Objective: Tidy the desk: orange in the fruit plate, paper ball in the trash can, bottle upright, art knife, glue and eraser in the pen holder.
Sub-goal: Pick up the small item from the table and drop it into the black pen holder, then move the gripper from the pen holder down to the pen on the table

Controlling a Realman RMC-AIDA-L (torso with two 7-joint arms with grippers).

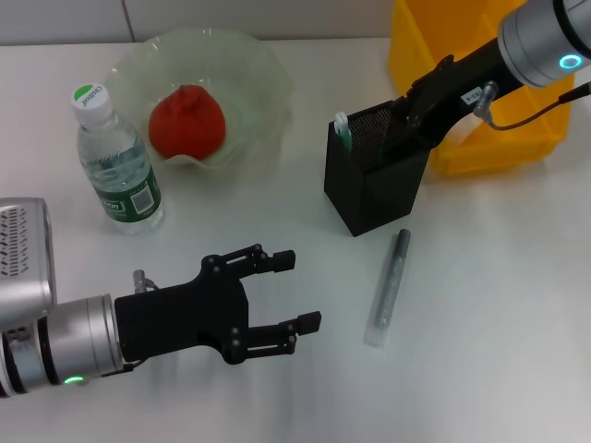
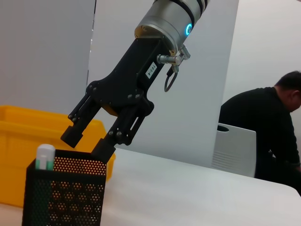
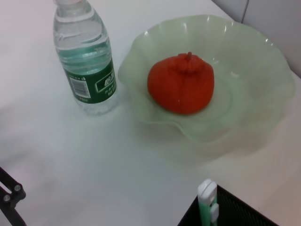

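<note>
The orange lies in the fruit plate. To the plate's left, the bottle stands upright. On the desk, the pen holder holds the glue. The art knife lies flat in front of the holder. My right gripper hangs open and empty just over the holder's rim. Near the front left, my left gripper is open and empty. The trash can stands behind the holder. Paper ball and eraser are out of view.
A seated person and a white chair are beyond the desk's far side. The right arm reaches across the trash can.
</note>
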